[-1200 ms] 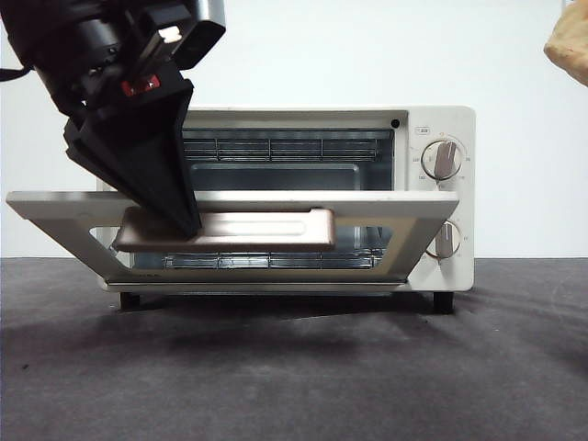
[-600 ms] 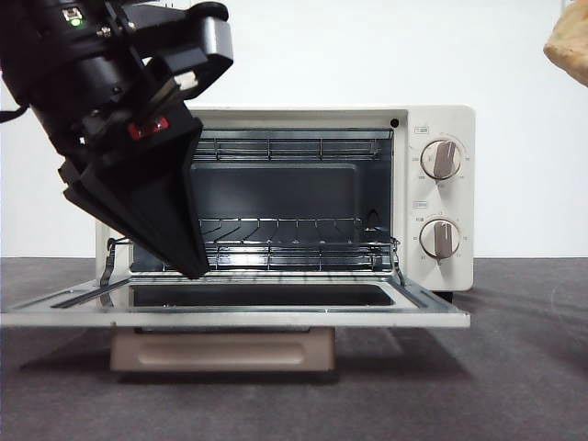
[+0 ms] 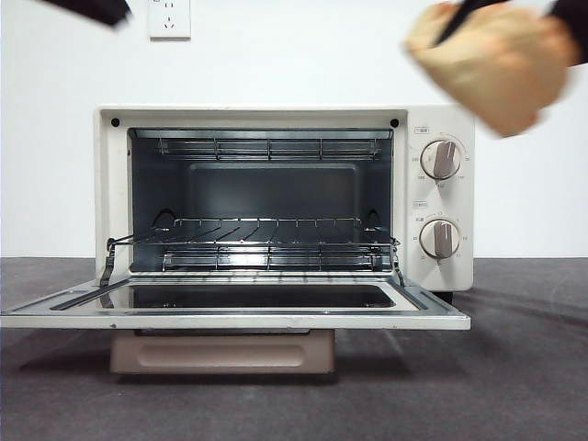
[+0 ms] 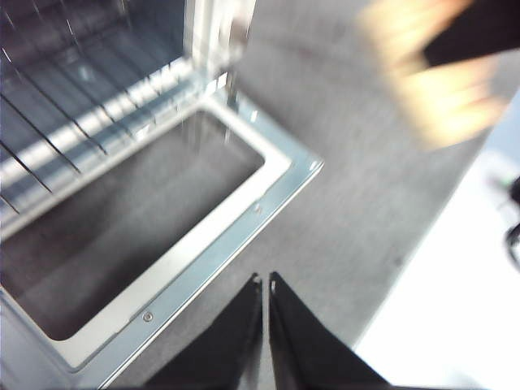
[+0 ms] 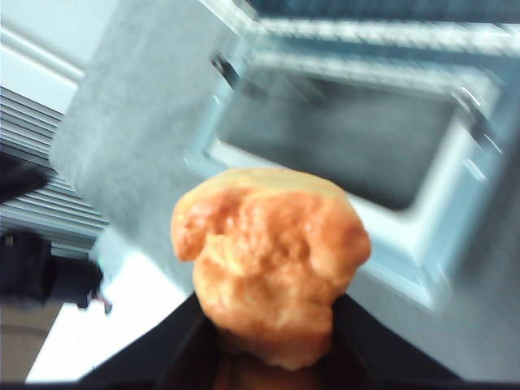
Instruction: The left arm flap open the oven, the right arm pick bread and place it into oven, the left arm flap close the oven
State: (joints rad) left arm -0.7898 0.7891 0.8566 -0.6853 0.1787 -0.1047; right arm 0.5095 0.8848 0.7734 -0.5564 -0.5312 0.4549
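Observation:
The cream-white oven (image 3: pixel 441 124) stands open, its glass door (image 3: pixel 230 308) lying flat toward me, the beige handle (image 3: pixel 220 351) below it. The wire rack (image 3: pixel 266 243) inside is bare. My right gripper (image 3: pixel 501 41) is shut on the lumpy golden bread (image 3: pixel 491 60), held high at the upper right, above the knobs; the right wrist view shows the bread (image 5: pixel 272 260) between the jaws over the open door (image 5: pixel 406 236). My left gripper (image 4: pixel 266 280) is shut and empty, lifted above the door's edge (image 4: pixel 244 223); only its black tip (image 3: pixel 92 9) shows at the top left.
Two round knobs (image 3: pixel 443 158) sit on the oven's right panel. A wall socket (image 3: pixel 169 16) is on the white wall behind. Dark grey table (image 3: pixel 514 367) lies around the oven.
The door has dropped fully open. My left gripper has lifted away from it to the top left corner. My right gripper has carried the bread in from the right edge toward the oven.

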